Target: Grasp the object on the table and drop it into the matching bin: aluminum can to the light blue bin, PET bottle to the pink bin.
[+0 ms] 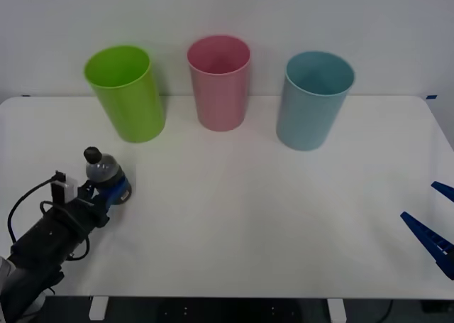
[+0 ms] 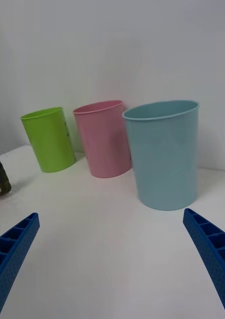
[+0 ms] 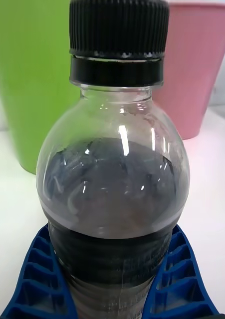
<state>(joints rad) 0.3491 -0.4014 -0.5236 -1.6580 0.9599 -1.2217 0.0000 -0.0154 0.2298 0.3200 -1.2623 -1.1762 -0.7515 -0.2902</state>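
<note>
The PET bottle (image 1: 105, 170), small and clear with dark contents and a black cap, stands upright near the left edge of the white table (image 1: 269, 209), in front of the lime green bin. My left gripper (image 1: 113, 188) is shut on its lower body. In the left wrist view the blue fingers (image 3: 37, 269) curve around both sides of the bottle (image 3: 112, 189). The pink bin (image 1: 218, 85) stands at the back centre, with the light blue bin (image 1: 314, 103) to its right. My right gripper (image 1: 418, 201) waits open at the table's right edge, empty, facing the bins (image 2: 111, 215).
A lime green bin (image 1: 126, 92) stands at the back left, just behind the bottle and left of the pink bin. The three bins form a row along the far side. Bare white tabletop spans the middle and front.
</note>
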